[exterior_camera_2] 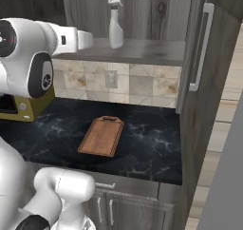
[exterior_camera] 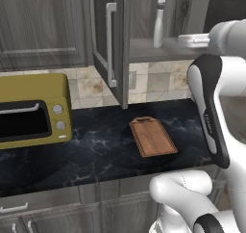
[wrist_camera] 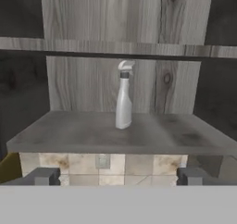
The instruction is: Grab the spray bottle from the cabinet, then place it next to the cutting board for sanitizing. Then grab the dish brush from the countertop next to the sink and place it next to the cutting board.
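Now my end effector [wrist_camera: 118, 176] is spread wide, with the bottle [wrist_camera: 123, 102] dead ahead on the shelf [wrist_camera: 69, 135], apparently well apart; I should advance level and pinch its body.

White-grey spray bottle [wrist_camera: 123, 102], grey wood-grain cabinet [wrist_camera: 83, 79], brown cutting board [exterior_camera: 153, 136], black white-veined countertop [exterior_camera: 96, 150], yellow oven [exterior_camera: 33, 109].

Even, soft rendered light, rather dim inside the cabinet [wrist_camera: 120, 84], with faint sheen on the black worktop [exterior_camera: 96, 150], a soft shadow around the cutting board [exterior_camera: 153, 136], and slightly blurry, low-resolution textures throughout.
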Robot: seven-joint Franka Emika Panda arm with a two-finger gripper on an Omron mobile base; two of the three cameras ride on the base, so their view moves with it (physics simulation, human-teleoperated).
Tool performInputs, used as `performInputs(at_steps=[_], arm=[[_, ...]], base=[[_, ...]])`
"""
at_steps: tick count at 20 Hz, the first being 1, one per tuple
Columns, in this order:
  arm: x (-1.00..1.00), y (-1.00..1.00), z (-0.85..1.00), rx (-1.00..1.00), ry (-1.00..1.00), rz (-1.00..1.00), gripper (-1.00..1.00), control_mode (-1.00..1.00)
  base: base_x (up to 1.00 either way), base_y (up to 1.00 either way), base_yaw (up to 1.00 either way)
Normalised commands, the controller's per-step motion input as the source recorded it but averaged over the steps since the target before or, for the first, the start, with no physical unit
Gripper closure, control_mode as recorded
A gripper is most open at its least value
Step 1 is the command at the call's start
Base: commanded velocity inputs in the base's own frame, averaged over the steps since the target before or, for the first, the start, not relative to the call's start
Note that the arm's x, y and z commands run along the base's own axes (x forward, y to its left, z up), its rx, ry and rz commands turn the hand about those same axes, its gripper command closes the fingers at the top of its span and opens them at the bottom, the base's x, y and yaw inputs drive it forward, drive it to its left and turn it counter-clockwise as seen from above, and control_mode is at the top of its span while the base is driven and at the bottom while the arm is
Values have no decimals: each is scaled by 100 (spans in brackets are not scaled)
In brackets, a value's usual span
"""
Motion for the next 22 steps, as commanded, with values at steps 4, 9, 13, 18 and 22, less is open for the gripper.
performInputs(at_steps=[4,9,13,18,22], arm=[[24,0,0,0,-19,0,-100,-100],[28,0,0,0,-25,0,-100,-100],[52,0,0,0,1,0,-100,-100],[62,-3,0,0,6,0,-100,-100],[58,-7,0,0,11,0,-100,-100]], base=[[0,0,0],[0,0,0],[0,0,0],[0,0,0],[0,0,0]])
